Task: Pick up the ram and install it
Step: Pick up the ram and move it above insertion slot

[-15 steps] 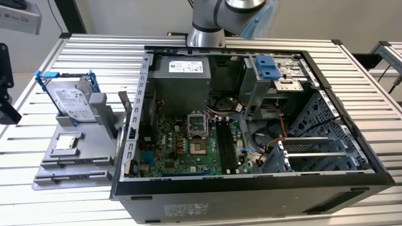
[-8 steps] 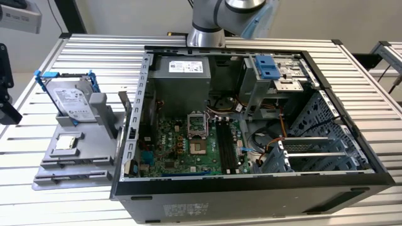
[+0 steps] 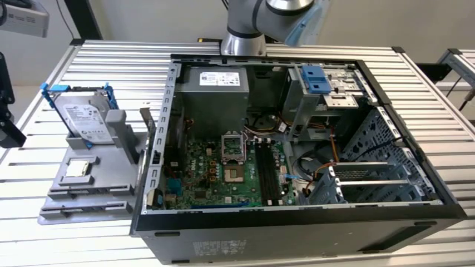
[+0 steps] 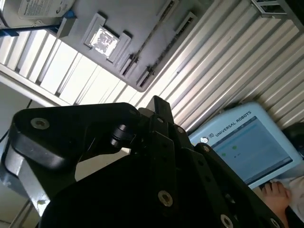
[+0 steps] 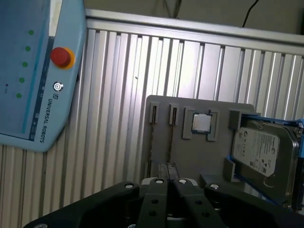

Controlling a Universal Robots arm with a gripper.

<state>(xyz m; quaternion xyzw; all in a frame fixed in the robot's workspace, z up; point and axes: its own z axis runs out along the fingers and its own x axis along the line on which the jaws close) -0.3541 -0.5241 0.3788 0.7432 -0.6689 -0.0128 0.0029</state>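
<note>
Teach pendant: laid aside on the tabletop. Parts holder: two narrow slots, seemingly meant to keep the ram on edge for gripping; the ram itself cannot be made out. Processor chip: seated in a recess. Hard drive: propped against supports. Fingers: closed together, empty, near the slots.

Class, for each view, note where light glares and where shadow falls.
Second wrist view: the square chip glares white, nearby table slats wash out; first wrist view: even light, no harsh glare on the hard drive; exterior view: the computer case is shaded inside.
</note>
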